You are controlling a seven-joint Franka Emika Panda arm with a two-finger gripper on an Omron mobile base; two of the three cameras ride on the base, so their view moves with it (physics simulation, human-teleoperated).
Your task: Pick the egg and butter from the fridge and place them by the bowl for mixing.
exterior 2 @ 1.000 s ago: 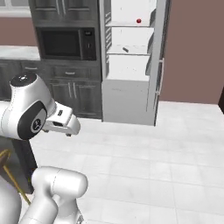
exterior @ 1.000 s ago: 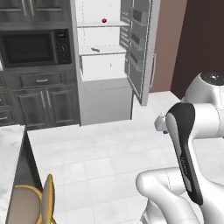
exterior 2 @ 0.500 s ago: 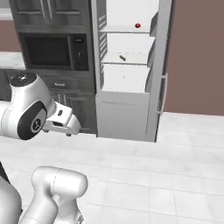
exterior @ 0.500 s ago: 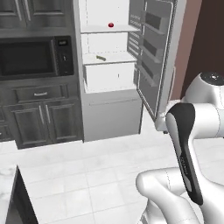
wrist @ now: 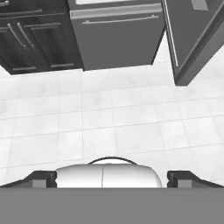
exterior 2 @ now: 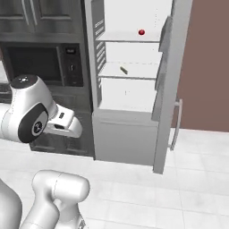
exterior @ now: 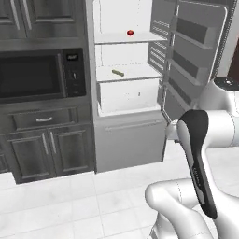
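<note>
The fridge [exterior: 126, 140] stands open straight ahead, its white shelves and white drawer showing; it is also in the right base view [exterior 2: 125, 134]. The butter [exterior: 117, 73], a thin olive-yellow stick, lies on the shelf directly above the drawer, seen again as the butter [exterior 2: 123, 70]. The egg is too small to make out. The bowl is out of view. In the hand view my gripper [wrist: 111, 179] is open, its fingertips [wrist: 43, 178] wide apart with nothing between them. It points down at the floor in front of the fridge's lower front [wrist: 116, 35].
A red tomato-like ball [exterior: 130, 32] sits on the shelf above the butter. The ribbed fridge door [exterior: 196, 56] stands swung out on the right. A black microwave [exterior: 32, 77] and dark cabinets [exterior: 42, 149] are on the left. White tiled floor [wrist: 113, 122] lies between me and the fridge.
The whole picture has shifted and the fridge has grown larger in both base views: the base has driven closer to it. The gripper stays open.
</note>
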